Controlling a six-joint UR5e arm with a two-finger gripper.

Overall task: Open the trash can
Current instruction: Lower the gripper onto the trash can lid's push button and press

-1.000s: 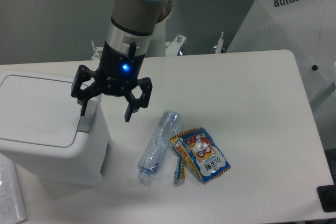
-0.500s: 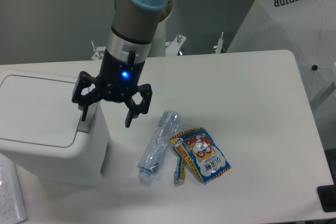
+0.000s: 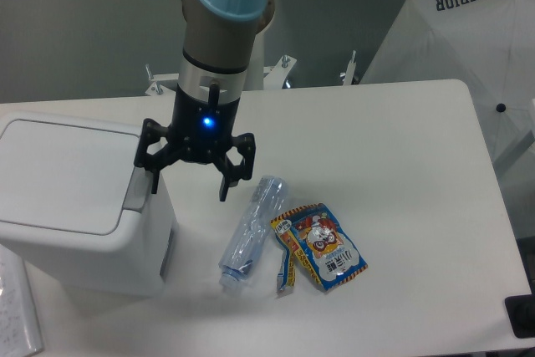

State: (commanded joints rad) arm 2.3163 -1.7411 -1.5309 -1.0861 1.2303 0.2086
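Observation:
The trash can point(image 3: 67, 206) is a large white boxy bin at the table's left, its flat lid down and a grey push tab point(image 3: 136, 194) on its right edge. My gripper point(image 3: 190, 188) hangs open just right of that tab, pointing down. Its left finger point(image 3: 152, 175) sits beside the tab; whether it touches I cannot tell. The right finger point(image 3: 226, 183) hangs over bare table. Nothing is held between the fingers.
A crushed clear plastic bottle point(image 3: 251, 232) lies right of the bin, next to a colourful snack packet point(image 3: 322, 245). A white umbrella point(image 3: 468, 48) stands beyond the table's right edge. Papers point(image 3: 15, 311) lie at the lower left corner.
The gripper has shifted to the right and slightly down, so its left finger moved off the tab's top to its right side. The bin lid has stayed shut.

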